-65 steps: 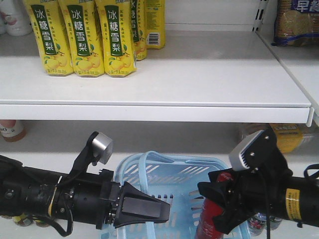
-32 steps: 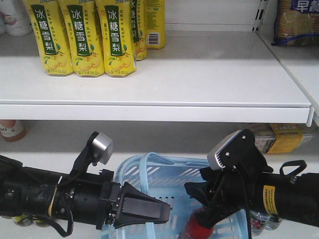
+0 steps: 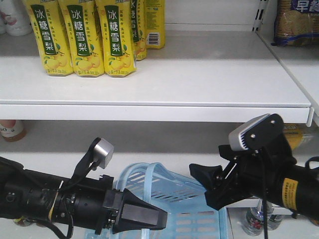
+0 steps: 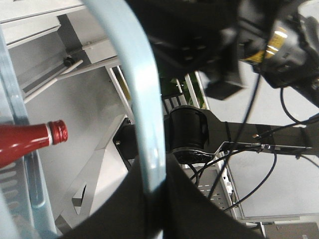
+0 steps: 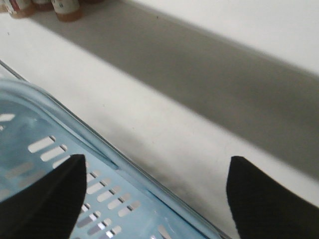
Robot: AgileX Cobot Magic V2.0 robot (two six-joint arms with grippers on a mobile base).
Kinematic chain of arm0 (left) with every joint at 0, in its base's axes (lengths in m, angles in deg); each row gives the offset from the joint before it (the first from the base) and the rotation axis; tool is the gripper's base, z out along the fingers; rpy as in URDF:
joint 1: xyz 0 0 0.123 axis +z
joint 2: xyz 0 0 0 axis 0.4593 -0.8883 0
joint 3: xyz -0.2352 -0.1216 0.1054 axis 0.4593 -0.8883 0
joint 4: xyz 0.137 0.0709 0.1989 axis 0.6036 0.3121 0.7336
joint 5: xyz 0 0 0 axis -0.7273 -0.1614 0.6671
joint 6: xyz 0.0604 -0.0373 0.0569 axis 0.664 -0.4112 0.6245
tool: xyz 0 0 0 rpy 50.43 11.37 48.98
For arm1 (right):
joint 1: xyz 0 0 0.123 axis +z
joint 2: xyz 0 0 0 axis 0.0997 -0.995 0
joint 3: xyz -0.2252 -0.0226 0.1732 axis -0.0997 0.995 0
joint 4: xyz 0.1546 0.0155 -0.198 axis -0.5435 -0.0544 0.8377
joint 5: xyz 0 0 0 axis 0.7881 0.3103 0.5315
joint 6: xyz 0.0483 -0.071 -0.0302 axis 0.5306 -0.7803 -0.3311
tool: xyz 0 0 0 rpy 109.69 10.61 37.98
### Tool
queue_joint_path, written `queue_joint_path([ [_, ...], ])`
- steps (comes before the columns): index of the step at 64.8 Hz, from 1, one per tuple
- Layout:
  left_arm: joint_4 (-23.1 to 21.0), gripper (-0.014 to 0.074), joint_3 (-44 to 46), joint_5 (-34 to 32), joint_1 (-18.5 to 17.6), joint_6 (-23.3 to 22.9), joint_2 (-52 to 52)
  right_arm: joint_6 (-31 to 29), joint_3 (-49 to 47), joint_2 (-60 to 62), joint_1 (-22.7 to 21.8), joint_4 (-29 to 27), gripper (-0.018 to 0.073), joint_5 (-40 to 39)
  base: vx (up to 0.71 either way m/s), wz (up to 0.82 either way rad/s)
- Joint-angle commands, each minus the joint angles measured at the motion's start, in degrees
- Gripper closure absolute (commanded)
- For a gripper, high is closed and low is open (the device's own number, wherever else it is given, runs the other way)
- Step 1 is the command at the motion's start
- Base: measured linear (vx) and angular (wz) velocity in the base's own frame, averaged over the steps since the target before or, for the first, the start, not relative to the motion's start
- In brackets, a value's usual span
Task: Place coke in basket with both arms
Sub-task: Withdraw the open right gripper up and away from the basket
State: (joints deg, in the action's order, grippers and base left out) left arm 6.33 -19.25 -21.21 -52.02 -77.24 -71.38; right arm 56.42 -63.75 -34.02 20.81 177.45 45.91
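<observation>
The light blue basket (image 3: 174, 199) hangs tilted below the shelf. My left gripper (image 3: 144, 217) is shut on its handle (image 4: 144, 99), which runs up between the black jaws (image 4: 157, 199). Only the red neck and cap of the coke (image 4: 30, 142) show, at the left edge of the left wrist view beside the basket's wall (image 4: 17, 107). In the front view the coke is hidden. My right gripper (image 3: 207, 186) hovers open and empty over the basket's right rim. In the right wrist view its fingers (image 5: 155, 169) straddle the basket's rim (image 5: 50, 189) without touching it.
Yellow drink cartons (image 3: 82, 37) stand on the upper shelf, whose front edge (image 3: 154, 112) runs above both arms. Small bottles (image 3: 256, 219) sit at the lower right, another bottle (image 3: 10, 130) at the left, and a snack packet (image 3: 294, 22) at the top right.
My right gripper let go of the coke, opened and rose to the right. The coke dropped out of the front view. The basket and left gripper sank slightly.
</observation>
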Motion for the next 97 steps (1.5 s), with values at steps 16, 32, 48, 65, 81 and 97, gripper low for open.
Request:
queue_joint_path([
  [16,-7.16,0.0601,1.75,-14.41,-0.12,0.39,1.8,4.31,7.71,18.97,0.06,1.43,0.0575,-1.87,0.0,0.0],
  [32,-7.16,0.0601,1.75,-14.41,-0.12,0.39,1.8,8.23,17.68,38.78,0.06,1.43,0.0564,2.84,0.0,0.0],
  [48,-7.16,0.0601,1.75,-14.41,-0.12,0.39,1.8,12.56,29.49,50.83,0.06,0.85,0.0564,13.99,0.0,0.0],
  [65,-7.16,0.0601,1.75,-14.41,-0.12,0.39,1.8,12.69,33.82,52.77,0.06,1.28,0.0564,13.28,0.0,0.0],
  [81,-7.16,0.0601,1.75,-14.41,-0.12,0.39,1.8,12.69,34.11,52.77,0.06,1.34,0.0564,12.54,0.0,0.0],
  [97,-7.16,0.0601,1.75,-14.41,-0.12,0.39,1.8,12.69,34.11,52.77,0.06,1.34,0.0564,12.54,0.0,0.0],
])
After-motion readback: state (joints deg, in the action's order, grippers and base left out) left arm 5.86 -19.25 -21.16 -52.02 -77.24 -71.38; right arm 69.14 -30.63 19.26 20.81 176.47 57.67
